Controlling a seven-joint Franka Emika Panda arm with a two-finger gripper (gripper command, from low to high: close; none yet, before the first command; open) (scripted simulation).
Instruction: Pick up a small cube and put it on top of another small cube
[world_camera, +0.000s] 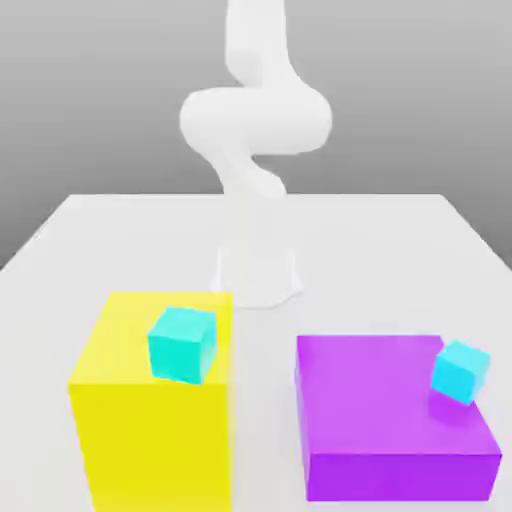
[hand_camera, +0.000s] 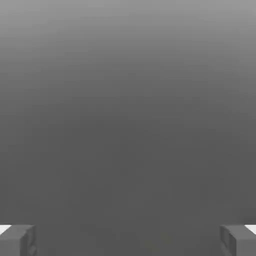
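pincer fingers stand wide apart with nothing between them, one grey fingertip at each side of the hand view over blank grey ground, likely ready for a first reach. going from the exterior view's left: a tall yellow block carries one small cyan cube on its top, near the right edge. the white arm rises behind the middle, its base on the white table. a lower purple block carries a second cyan cube, tilted, near its far right corner. neither cube is stacked yet.
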